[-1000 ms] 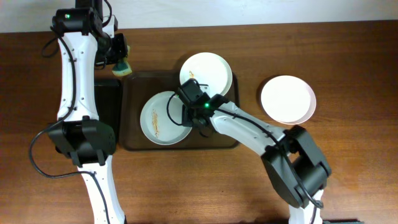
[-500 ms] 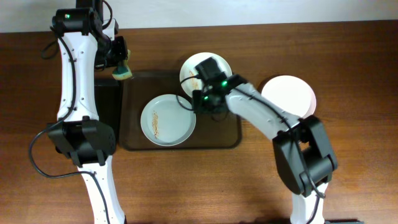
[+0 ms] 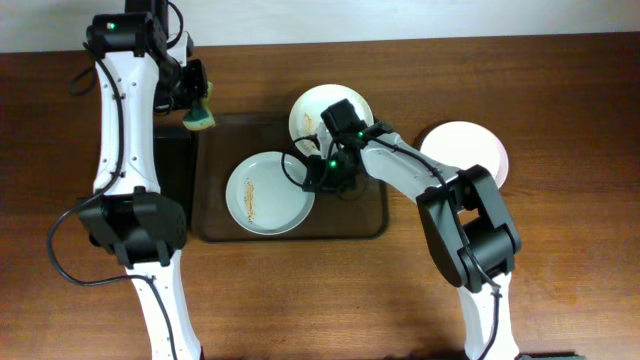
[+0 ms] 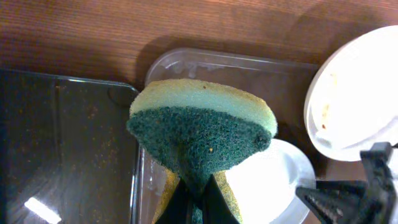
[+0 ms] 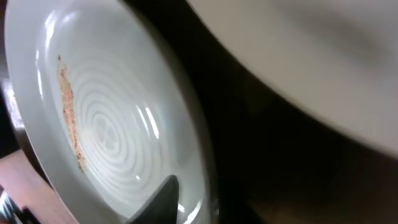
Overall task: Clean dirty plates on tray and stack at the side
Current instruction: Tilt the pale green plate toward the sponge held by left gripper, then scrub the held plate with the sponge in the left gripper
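Note:
A white plate [image 3: 266, 193] with an orange smear lies in the brown tray [image 3: 360, 222]; it also shows in the right wrist view [image 5: 112, 118]. A second smeared plate [image 3: 327, 112] rests on the tray's far right corner. A third plate [image 3: 462, 158] lies on the table to the right. My right gripper [image 3: 316, 173] is open at the first plate's right rim, with one finger [image 5: 193, 190] over the plate's inside. My left gripper [image 4: 199, 199] is shut on a green-and-yellow sponge [image 4: 202, 130] and holds it above the tray's far left corner [image 3: 201, 116].
A narrow black tray [image 3: 176, 165] lies along the brown tray's left side, under the left arm. The wooden table [image 3: 560, 260] stretches to the right and front. The table's far edge runs behind the plates.
My right gripper turned and came down slightly at the near plate's right rim. The left gripper with the sponge has stayed in place.

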You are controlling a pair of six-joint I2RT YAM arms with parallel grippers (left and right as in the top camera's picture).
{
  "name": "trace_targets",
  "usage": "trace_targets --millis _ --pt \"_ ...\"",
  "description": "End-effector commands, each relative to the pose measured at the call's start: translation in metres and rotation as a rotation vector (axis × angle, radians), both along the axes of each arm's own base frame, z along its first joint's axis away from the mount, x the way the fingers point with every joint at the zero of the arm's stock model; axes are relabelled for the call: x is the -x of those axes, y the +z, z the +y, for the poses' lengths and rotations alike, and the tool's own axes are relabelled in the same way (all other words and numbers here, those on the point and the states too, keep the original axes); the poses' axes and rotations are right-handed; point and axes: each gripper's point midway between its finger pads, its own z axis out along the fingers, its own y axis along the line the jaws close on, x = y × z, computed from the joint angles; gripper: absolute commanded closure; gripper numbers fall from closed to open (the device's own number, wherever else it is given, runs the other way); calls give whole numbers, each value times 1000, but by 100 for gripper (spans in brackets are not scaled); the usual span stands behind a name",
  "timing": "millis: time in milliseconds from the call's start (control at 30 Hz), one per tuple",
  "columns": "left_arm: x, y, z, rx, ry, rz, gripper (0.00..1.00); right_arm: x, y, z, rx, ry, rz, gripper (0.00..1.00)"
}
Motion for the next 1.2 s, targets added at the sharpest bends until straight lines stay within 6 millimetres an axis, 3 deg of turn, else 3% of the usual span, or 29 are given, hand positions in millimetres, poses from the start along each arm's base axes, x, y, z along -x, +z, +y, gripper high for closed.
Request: trace_targets --millis 0,67,233,467,667,767,867,1067,1167 --pt "2 -8 -14 46 -38 28 99 0 -8 10 7 -52 30 91" --pt "5 -17 -18 49 -46 61 99 -1 -10 10 21 -74 34 96" --pt "23 -46 -30 55 -85 198 99 -3 -15 7 44 -124 54 96" --pt "32 -67 -50 34 -154 266 99 -6 -14 8 35 -174 74 96" --pt "49 -90 -45 -32 -160 366 99 -10 -16 4 57 -255 94 96" --pt "62 -115 -35 -95 -132 443 99 -11 -16 3 63 -257 89 96" --pt "68 -143 -46 -104 -155 470 99 -11 -17 2 66 -258 86 96" --pt "94 -225 -58 -155 -206 504 99 -12 -17 2 69 -255 82 96" --pt "103 -242 -76 -43 -242 501 99 -11 -17 2 69 -252 81 96"
